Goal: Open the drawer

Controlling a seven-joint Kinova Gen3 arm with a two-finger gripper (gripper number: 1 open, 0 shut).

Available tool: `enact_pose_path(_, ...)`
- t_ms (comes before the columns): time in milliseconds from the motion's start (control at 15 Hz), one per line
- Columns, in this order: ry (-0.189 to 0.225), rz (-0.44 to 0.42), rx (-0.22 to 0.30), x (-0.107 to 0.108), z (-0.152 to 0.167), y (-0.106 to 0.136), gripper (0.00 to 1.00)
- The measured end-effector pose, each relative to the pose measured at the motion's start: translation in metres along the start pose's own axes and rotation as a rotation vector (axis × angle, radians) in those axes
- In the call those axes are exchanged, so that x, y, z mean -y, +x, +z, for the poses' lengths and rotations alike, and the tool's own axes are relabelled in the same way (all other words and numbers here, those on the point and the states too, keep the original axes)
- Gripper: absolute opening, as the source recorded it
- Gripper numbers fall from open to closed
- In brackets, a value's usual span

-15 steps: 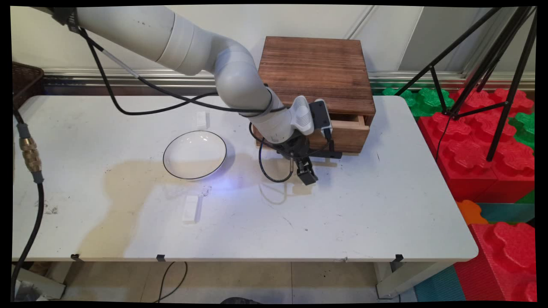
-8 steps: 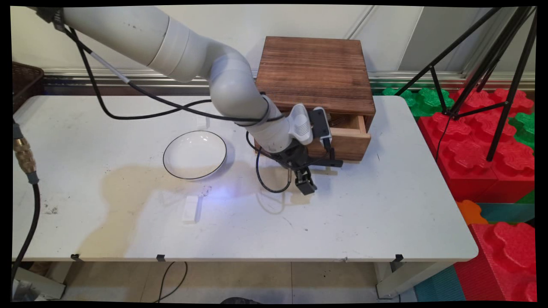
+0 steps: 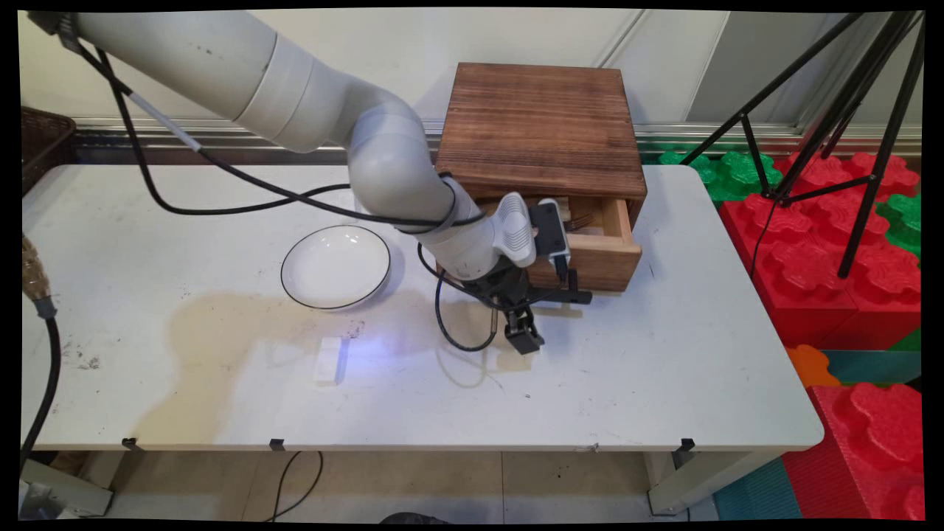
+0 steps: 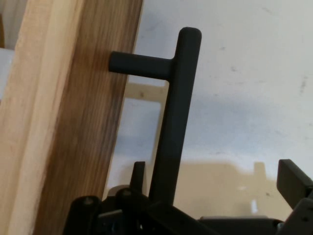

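Observation:
A dark wooden box (image 3: 542,125) stands at the back of the white table (image 3: 664,369), its drawer (image 3: 601,258) pulled partly out. Something fork-like (image 3: 582,220) lies inside the drawer. My gripper (image 3: 520,318) is at the drawer's black bar handle (image 3: 569,297). In the hand view the handle (image 4: 171,122) runs up from between my fingers. One finger (image 4: 138,172) sits in the gap between the handle and the drawer front (image 4: 78,122), and the other finger (image 4: 293,178) stands far off. The gripper (image 4: 215,176) is open and hooked round the handle.
A white bowl with a black rim (image 3: 335,265) sits left of the box. A small white block (image 3: 330,359) lies nearer the front edge. A brown basket (image 3: 44,140) is at the far left. A black tripod (image 3: 848,125) and red and green foam blocks (image 3: 833,265) stand right of the table.
The gripper has moved toward the table's near side, and the drawer has slid further out with it, showing more of its inside.

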Motion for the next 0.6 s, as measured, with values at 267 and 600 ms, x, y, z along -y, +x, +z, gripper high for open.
enact_pose_path(267,-0.008,0.007,0.000,-0.013,-0.005,-0.002,1.00)
enact_pose_path(600,-0.013,0.015,-0.001,-0.028,-0.013,-0.005,1.00)
